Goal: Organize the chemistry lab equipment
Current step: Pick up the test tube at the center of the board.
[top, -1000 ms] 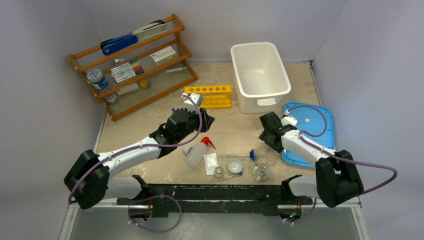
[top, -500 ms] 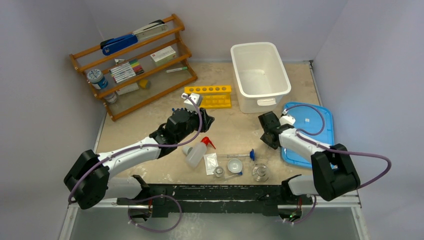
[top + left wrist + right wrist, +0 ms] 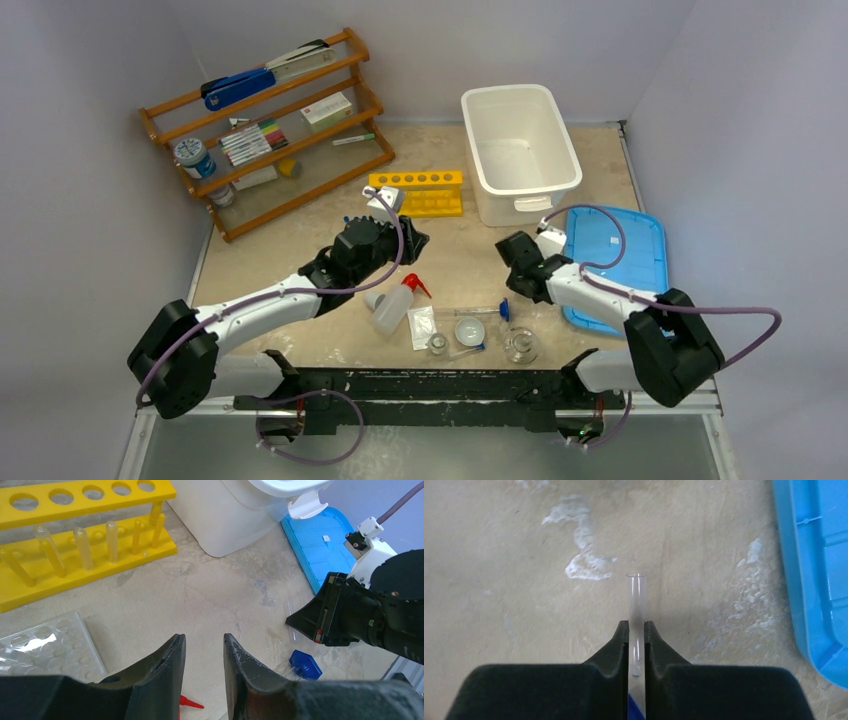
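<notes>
Scuffed beige counter (image 3: 460, 250): left of the white tub (image 3: 520, 135) the left hand (image 3: 202, 639) hangs narrowly parted, empty; just nearside of the tub the right hand (image 3: 636, 627) pinches a clear tube (image 3: 636, 595) lengthwise. Slick and thinly gripped, it could slide out or crack. The yellow six-hole rack (image 3: 430, 203), left of the tub, holds a few clear tubes; the tub looks empty.

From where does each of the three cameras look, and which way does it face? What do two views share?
Top external: above and behind, looking down over the table; left arm and right arm show whole.
Left wrist: on the left arm, facing the yellow rack and white bin; the open left gripper shows at the bottom.
Right wrist: looks down at the table; the right gripper holds a clear tube.
Shared: top and left wrist views both show the rack, bin and blue tray.
</notes>
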